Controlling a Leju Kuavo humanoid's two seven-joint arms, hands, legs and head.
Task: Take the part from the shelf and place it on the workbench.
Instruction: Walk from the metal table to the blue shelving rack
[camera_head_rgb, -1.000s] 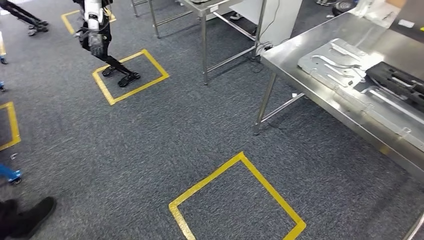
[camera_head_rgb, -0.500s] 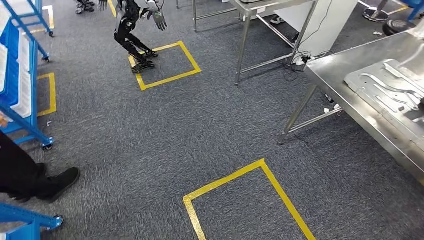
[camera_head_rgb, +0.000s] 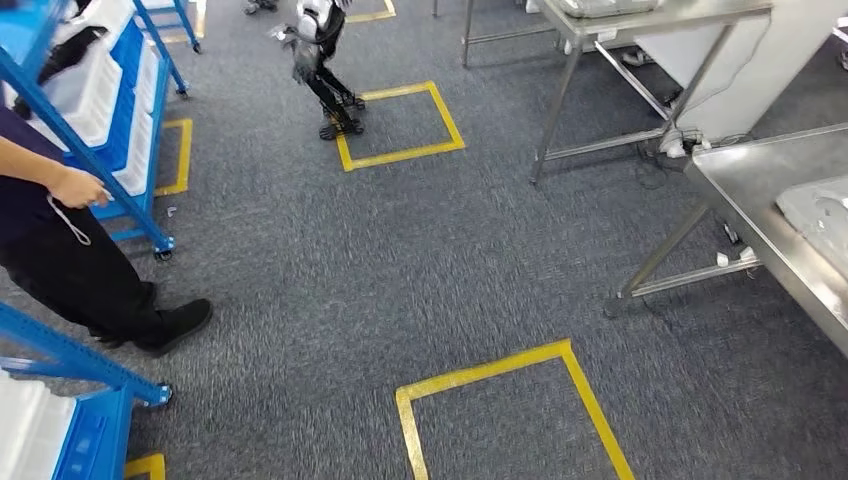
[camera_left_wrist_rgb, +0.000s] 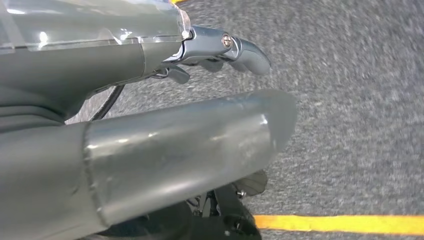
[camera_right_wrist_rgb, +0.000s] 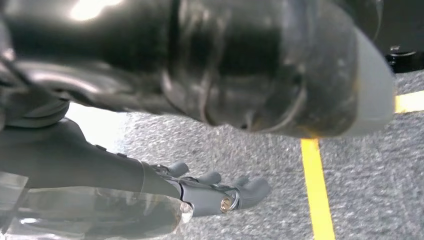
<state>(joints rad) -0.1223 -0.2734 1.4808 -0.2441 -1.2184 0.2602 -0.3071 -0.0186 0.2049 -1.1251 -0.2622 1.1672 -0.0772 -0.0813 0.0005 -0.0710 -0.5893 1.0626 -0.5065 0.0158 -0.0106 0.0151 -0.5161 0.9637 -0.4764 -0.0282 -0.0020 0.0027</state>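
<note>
A blue shelf (camera_head_rgb: 112, 150) holding white bins (camera_head_rgb: 92, 95) stands at the far left in the head view. A dark object (camera_head_rgb: 72, 50) lies in the top bin; I cannot tell whether it is the part. The steel workbench (camera_head_rgb: 755, 185) sits at the right edge with a pressed metal sheet (camera_head_rgb: 820, 215) on it. My left hand (camera_left_wrist_rgb: 165, 135) hangs over the grey carpet, fingers (camera_left_wrist_rgb: 235, 50) stretched out and holding nothing. My right hand (camera_right_wrist_rgb: 100, 165) also hangs over the carpet, its fingers (camera_right_wrist_rgb: 212, 192) extended and empty.
A person (camera_head_rgb: 60, 260) in dark clothes stands at the left with a hand (camera_head_rgb: 80, 188) near the shelf frame. Another humanoid robot (camera_head_rgb: 320, 50) stands by a yellow floor square (camera_head_rgb: 400, 125). A second yellow square (camera_head_rgb: 510, 400) lies ahead. Another steel table (camera_head_rgb: 640, 30) and another blue rack (camera_head_rgb: 60, 400) are nearby.
The whole view has swung to the left: the workbench has slid to the right edge, and the blue shelf and the person have come into the picture.
</note>
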